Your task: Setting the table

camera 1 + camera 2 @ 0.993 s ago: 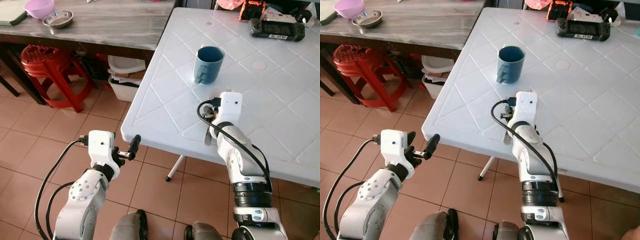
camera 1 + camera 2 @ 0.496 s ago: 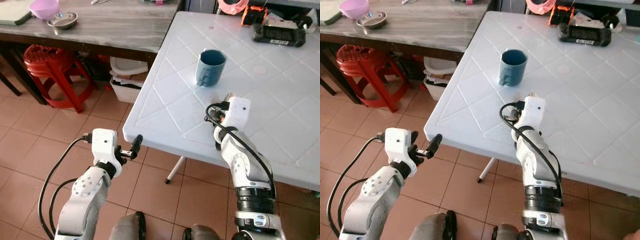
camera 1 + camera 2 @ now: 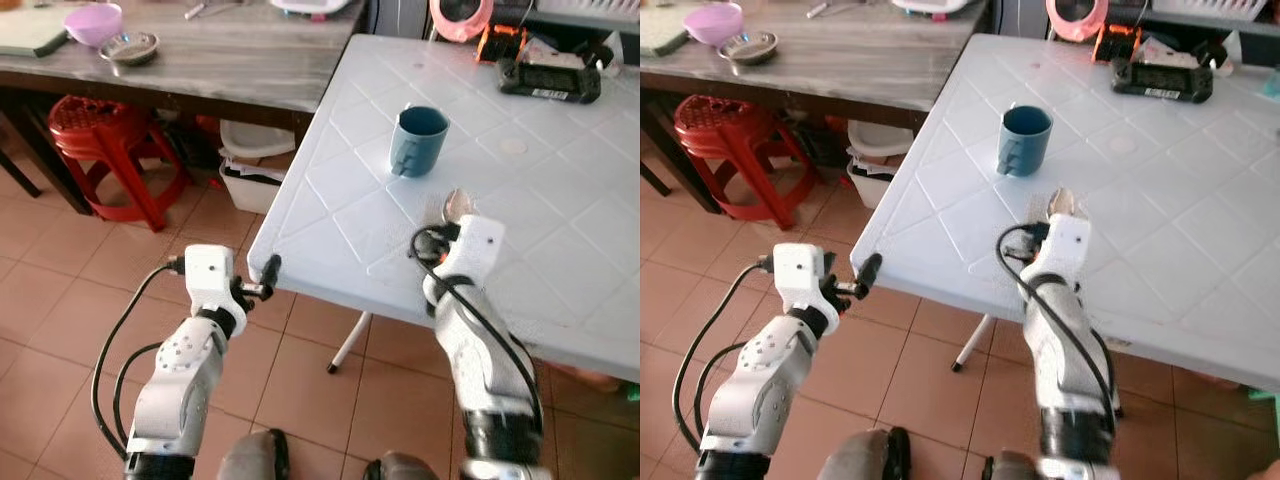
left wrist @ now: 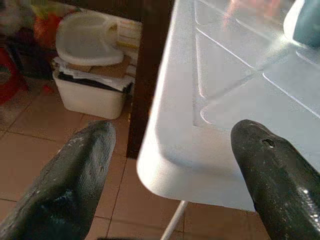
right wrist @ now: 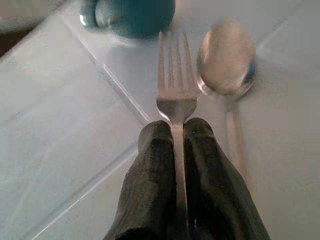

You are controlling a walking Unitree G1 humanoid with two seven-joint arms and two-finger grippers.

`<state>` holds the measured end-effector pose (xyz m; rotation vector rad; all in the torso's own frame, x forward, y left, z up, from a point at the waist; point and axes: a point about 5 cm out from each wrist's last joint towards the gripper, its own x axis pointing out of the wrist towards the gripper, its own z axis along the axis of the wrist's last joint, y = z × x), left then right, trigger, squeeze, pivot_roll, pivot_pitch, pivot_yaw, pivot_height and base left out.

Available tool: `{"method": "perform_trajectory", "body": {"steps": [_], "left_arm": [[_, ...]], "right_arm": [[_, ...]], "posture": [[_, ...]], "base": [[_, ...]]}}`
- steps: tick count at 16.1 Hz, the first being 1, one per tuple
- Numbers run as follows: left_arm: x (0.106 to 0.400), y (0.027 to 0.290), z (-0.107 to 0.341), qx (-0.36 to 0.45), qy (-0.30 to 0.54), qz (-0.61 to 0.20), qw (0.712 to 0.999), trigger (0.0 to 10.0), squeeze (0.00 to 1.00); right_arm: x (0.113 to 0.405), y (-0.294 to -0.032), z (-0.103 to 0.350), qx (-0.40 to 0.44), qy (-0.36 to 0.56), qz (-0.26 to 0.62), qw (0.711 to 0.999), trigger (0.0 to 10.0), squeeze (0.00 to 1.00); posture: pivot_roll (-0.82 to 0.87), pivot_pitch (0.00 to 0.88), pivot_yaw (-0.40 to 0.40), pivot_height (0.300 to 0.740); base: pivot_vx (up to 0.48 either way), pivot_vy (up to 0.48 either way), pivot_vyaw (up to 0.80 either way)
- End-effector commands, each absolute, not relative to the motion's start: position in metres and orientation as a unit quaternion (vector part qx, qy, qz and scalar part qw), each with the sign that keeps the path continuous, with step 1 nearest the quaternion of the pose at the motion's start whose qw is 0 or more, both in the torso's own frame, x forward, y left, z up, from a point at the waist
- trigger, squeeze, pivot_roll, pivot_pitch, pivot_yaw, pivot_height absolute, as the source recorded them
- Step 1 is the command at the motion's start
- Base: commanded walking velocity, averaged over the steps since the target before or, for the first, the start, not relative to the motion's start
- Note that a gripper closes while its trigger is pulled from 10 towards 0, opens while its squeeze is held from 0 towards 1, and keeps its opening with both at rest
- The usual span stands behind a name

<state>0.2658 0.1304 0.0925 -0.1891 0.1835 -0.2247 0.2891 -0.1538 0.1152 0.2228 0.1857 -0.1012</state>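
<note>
Robot's right gripper (image 5: 174, 132) carries a fork (image 5: 175, 102) over the white desk (image 3: 560, 210), near a blue mug (image 3: 418, 141).

The fingers (image 5: 156, 165) are clamped on the fork's handle, tines pointing toward the mug, with a spoon (image 5: 227, 62) lying just beside them on the desk. The left gripper (image 4: 170, 165) hangs by the desk's corner, its fingers apart and empty. The risks, as they appear: the narrow handle could twist or slip in the pinch, and a careless lowering could knock the spoon askew or nudge the mug.
</note>
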Motion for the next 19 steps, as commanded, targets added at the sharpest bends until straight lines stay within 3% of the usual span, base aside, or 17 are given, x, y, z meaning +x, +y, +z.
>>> {"method": "perform_trajectory", "body": {"steps": [1, 5, 9, 19], "left_arm": [[0.269, 0.132, 0.093, -0.102, 0.081, -0.102, 0.986, 10.0, 0.00], [0.279, 0.131, 0.098, -0.111, 0.048, -0.093, 0.988, 10.0, 0.00], [0.292, 0.135, 0.108, -0.067, -0.011, -0.073, 0.995, 10.0, 0.00], [0.297, 0.131, 0.112, -0.050, -0.050, -0.072, 0.995, 10.0, 0.00]], "right_arm": [[0.283, -0.157, 0.129, 0.076, 0.039, -0.046, 0.995, 10.0, 0.00], [0.273, -0.169, 0.140, 0.014, -0.026, -0.061, 0.998, 10.0, 0.00], [0.273, -0.167, 0.142, 0.007, -0.048, -0.065, 0.997, 10.0, 0.00], [0.278, -0.167, 0.145, 0.015, -0.061, -0.069, 0.996, 10.0, 0.00]], "posture": [[-0.02, 0.000, 0.020, 0.740], [-0.03, 0.000, 0.024, 0.740], [-0.04, 0.000, 0.026, 0.740], [-0.04, 0.000, 0.032, 0.740]], "base": [[0.000, 0.435, 0.00], [0.000, 0.480, 0.00], [0.000, 0.480, 0.00], [0.000, 0.469, 0.00]]}}
